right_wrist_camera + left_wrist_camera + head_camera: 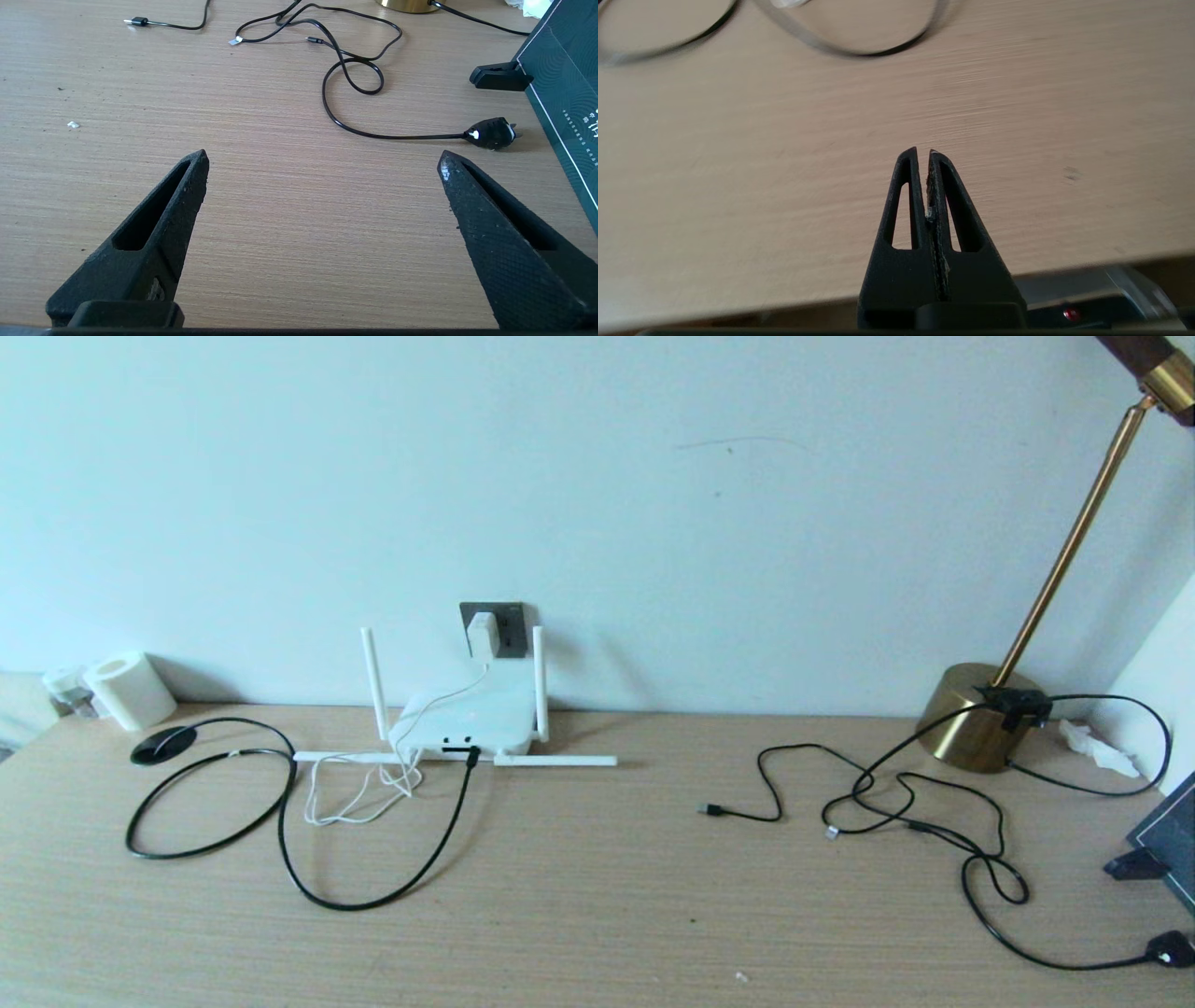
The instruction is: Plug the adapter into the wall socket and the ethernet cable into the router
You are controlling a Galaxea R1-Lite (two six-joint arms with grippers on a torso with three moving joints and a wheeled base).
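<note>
The adapter [483,634] sits on the wall socket [493,629], pressed against the plate, its thin white cord [359,795] dropping past the router [467,717] to a loose heap on the table [597,915]. The ethernet cable [308,859] runs in 2 wide loops over the table's left part, and its plug end stands at the dark ports on the router's near edge — seated there, by the look of it, so both halves of the task appear done. Neither arm shows in the head view. The left gripper [923,151] hovers low over bare wood at the near edge, clenched on nothing, with the cable loops well ahead of it, so it is the nearer arm. The right gripper [322,161] is released wide, facing thinner black cables [345,65]. No containers are in use.
</note>
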